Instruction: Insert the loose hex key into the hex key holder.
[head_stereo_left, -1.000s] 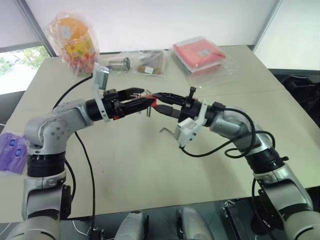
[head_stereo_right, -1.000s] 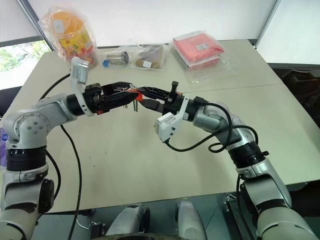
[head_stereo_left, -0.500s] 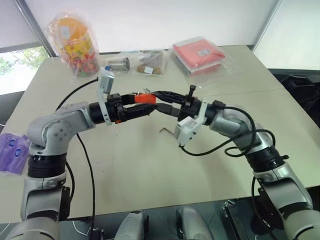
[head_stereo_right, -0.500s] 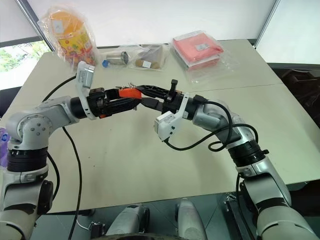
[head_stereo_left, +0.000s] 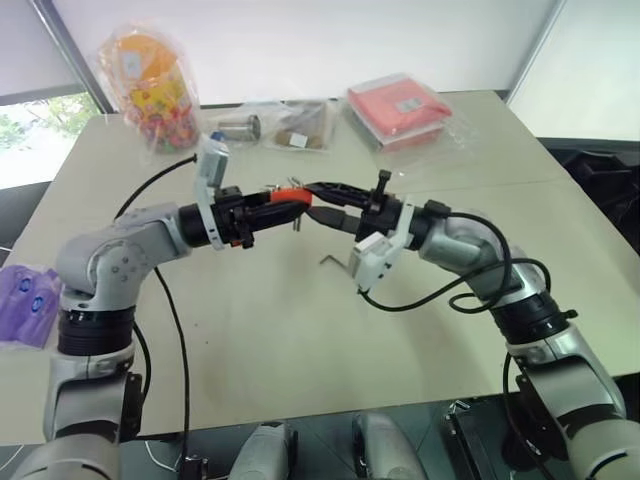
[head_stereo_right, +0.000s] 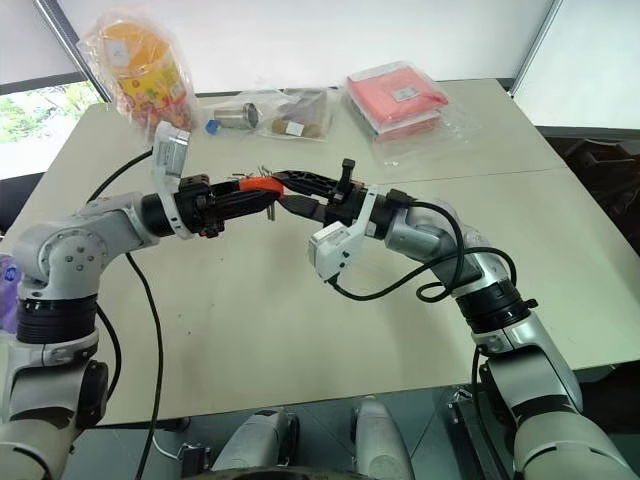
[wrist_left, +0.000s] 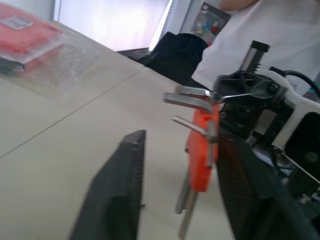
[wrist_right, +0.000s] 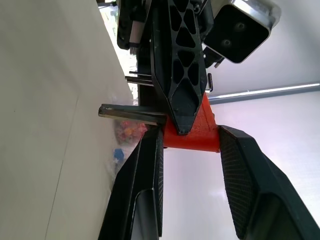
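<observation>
The orange-red hex key holder (head_stereo_left: 288, 194) hangs in the air above the middle of the table, grey keys sticking out of it. My right gripper (head_stereo_left: 312, 200) comes in from the right and is shut on the holder (wrist_right: 192, 135). My left gripper (head_stereo_left: 290, 203) meets it from the left, its fingers drawing in across the holder's flat faces. In the left wrist view the holder (wrist_left: 202, 145) stands edge-on against one finger. The loose hex key (head_stereo_left: 327, 261), a thin dark L, lies on the table below the right wrist.
At the table's far side lie a red flat packet in clear plastic (head_stereo_left: 395, 105), clear bags of small items (head_stereo_left: 290, 125) and a bag of colourful sweets (head_stereo_left: 150, 75). A purple packet (head_stereo_left: 25, 305) sits off the left edge. A person in a white shirt (wrist_left: 260, 30) stands beyond the table.
The left gripper's fingers stood wide around the holder and are now drawing together on it. The right gripper keeps its hold, and neither hand has shifted.
</observation>
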